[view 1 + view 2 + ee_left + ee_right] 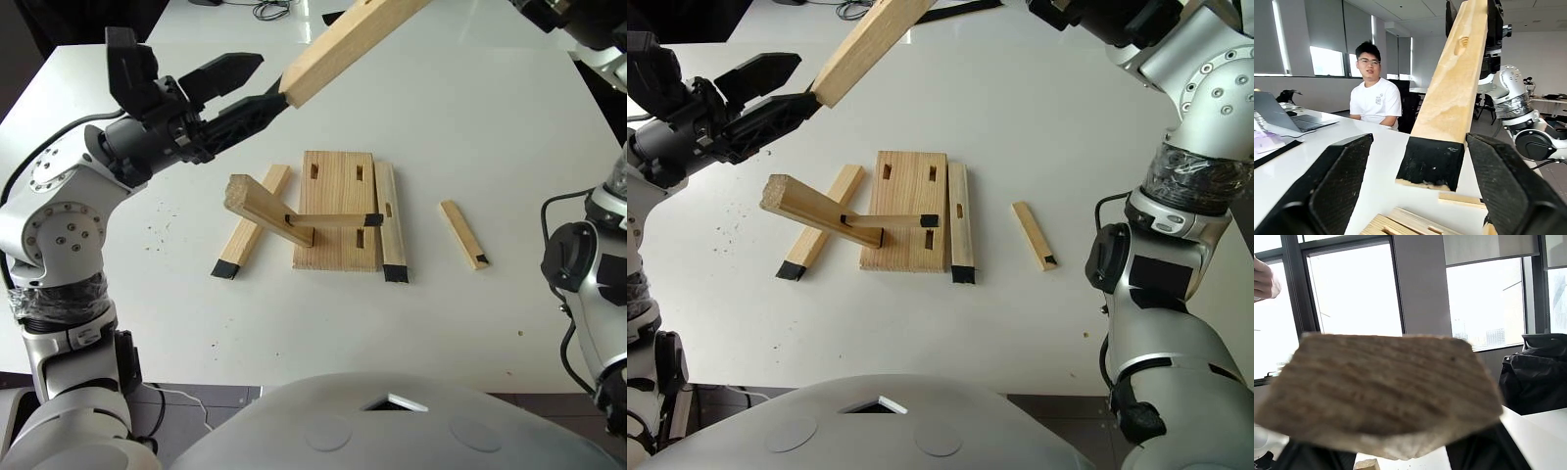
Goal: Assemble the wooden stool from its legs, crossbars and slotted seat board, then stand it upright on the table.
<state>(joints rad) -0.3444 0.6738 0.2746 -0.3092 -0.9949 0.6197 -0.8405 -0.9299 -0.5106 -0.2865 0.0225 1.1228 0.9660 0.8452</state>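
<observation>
Your right gripper (1471, 19) pinches a pale black-tipped wooden leg (343, 44); left gripper (272, 78) spread-fingered round its tip. Mid-table (490, 127), one leg-crossbar pair (266, 208) looks joined; slotted wooden seat board (338, 186) has that leg standing in one slot.

Open laptop (1281, 113) there, a purple sheet (1266, 142) just beside it. Cables (272, 10) coil far back. A black bag (1535, 369) sits near bright windows (1354, 293).
</observation>
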